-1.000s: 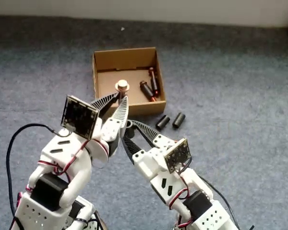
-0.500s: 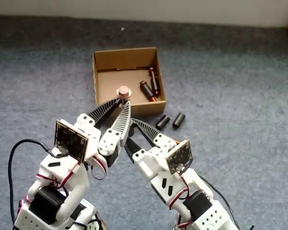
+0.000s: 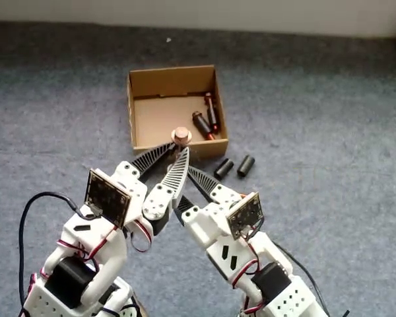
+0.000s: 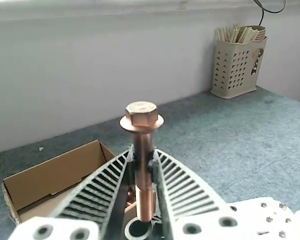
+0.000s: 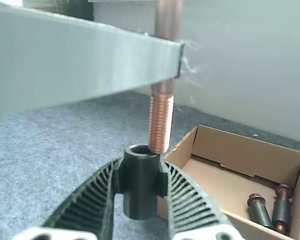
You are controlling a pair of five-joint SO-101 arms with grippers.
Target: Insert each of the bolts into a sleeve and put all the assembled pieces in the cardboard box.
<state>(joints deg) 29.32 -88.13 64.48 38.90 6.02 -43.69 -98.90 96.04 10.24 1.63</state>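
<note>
**A:** What does the left pincer [image 4: 141, 152] have?

**B:** A copper-coloured bolt [image 4: 141, 120]. It has a hex head over a round flange and a smooth shank, with threads at the lower end. The ribbed black fingers are closed tight on the shank, and the bolt stands upright.

**A:** And the right pincer [image 5: 140, 170]?

**B:** It is clamped around a matte black sleeve [image 5: 139, 190], a short tube held upright with its mouth open upward. The bolt's threaded tip sits at that mouth, toward its 3 o'clock rim. I cannot tell whether it has gone in.

**A:** Where is the cardboard box [image 3: 171, 72]?

**B:** At 12 o'clock from the two pincers. It is square, brown and open-topped, and its near wall is just beyond the bolt's head. Two assembled pieces [image 3: 201, 123] lie in its 4 o'clock corner. Two loose sleeves [image 3: 224, 168] lie on their sides just outside that corner, near each other.

**A:** What is the surface like?

**B:** Everything rests on nubby grey carpet [image 3: 317, 99], which runs back to a pale wall [image 3: 251, 13] at 12 o'clock. A perforated beige basket [image 4: 237, 62] of sticks stands against that wall. The carpet stretches wide at 9 and 3 o'clock of the box.
</note>
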